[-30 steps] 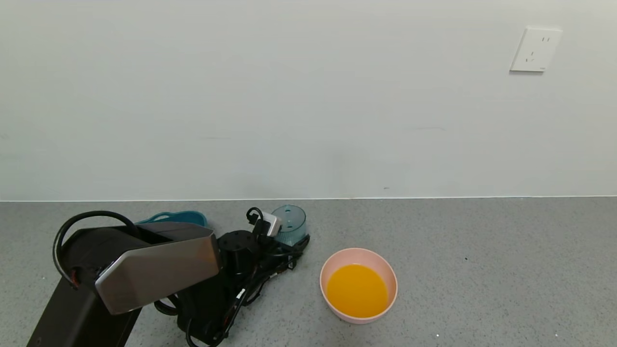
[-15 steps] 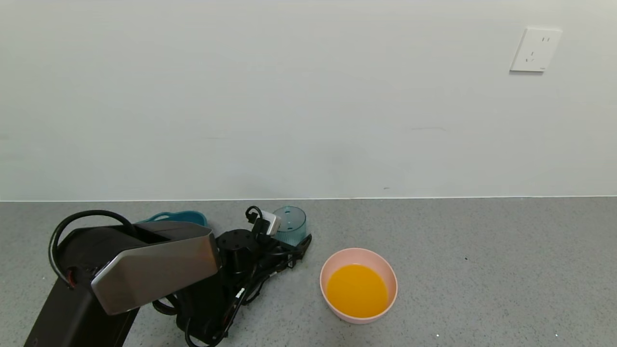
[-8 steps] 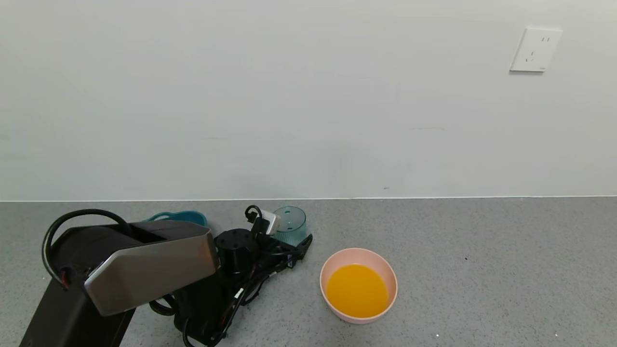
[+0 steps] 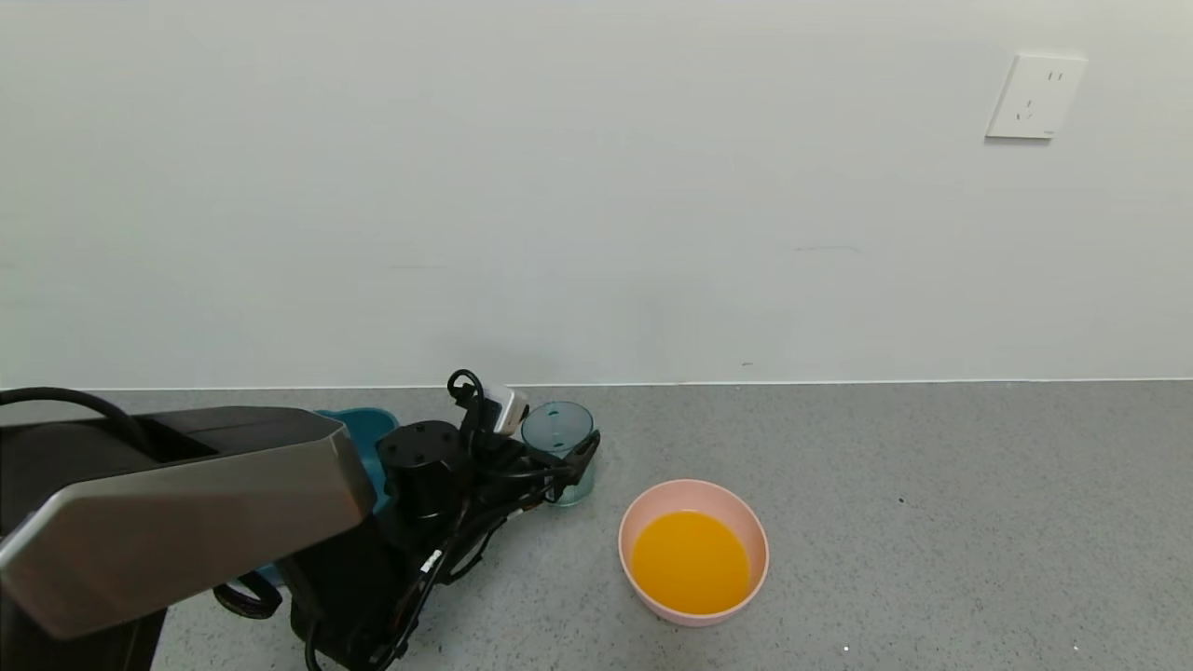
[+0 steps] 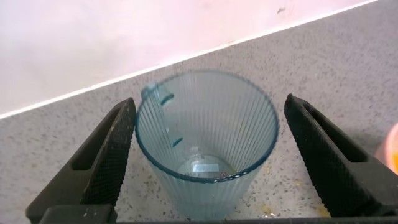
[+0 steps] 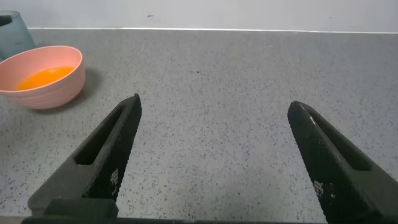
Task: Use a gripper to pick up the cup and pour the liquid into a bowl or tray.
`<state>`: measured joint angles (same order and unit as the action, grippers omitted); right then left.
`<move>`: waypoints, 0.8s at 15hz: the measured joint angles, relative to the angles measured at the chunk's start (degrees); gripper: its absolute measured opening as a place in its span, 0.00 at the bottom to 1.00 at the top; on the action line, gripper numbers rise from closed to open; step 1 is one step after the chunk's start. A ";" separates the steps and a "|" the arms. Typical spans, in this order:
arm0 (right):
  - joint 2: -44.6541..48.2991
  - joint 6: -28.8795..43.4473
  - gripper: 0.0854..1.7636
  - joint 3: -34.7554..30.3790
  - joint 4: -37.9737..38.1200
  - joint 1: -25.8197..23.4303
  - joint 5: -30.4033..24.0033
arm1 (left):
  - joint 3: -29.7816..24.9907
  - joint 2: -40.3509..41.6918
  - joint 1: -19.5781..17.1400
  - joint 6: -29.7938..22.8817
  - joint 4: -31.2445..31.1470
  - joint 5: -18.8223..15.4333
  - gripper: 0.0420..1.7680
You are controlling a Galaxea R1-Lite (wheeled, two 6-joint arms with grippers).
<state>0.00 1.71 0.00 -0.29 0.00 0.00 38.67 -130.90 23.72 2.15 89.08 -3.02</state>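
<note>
So the cup (image 4: 560, 445) sits upright on the table (image 4: 932, 522), between my left fingers (image 5: 115, 158). The bowl (image 4: 693, 550) is to its right and nearer me, liquid (image 4: 690, 562) in it. A tub (image 4: 368, 438) is left of the cup.

A: What is blocking passage on the counter (image 4: 932, 522)?

B: The cup (image 4: 559, 438) is standing upright between the spread fingers of the left gripper (image 4: 569, 466), a gap showing on each side. The pink bowl (image 4: 694, 550) is sitting at its 4 o'clock, near but apart. A teal tub (image 4: 359, 429) is lying at 9 o'clock, behind the arm.

A: Where is room remaining?

B: Bare counter is stretching from 1 to 4 o'clock beyond the bowl; the right gripper (image 6: 211, 162) is hanging open there.
</note>
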 joint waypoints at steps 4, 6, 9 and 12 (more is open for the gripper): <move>0.00 0.00 0.97 0.00 0.00 0.00 0.00 | -1.71 9.13 -0.05 1.12 -6.47 0.50 0.96; 0.00 0.00 0.97 0.00 0.00 0.00 0.00 | -1.79 14.20 -0.16 2.10 -10.78 0.77 0.96; 0.00 0.02 0.97 0.00 0.00 0.00 0.00 | -1.63 23.98 -0.55 3.44 -20.64 2.43 0.97; 0.00 0.02 0.97 0.00 0.02 0.00 0.00 | -1.55 35.01 -1.43 4.63 -35.15 5.94 0.97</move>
<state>0.00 1.73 0.00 -0.27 0.00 0.00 37.12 -95.89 22.30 6.78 53.93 2.91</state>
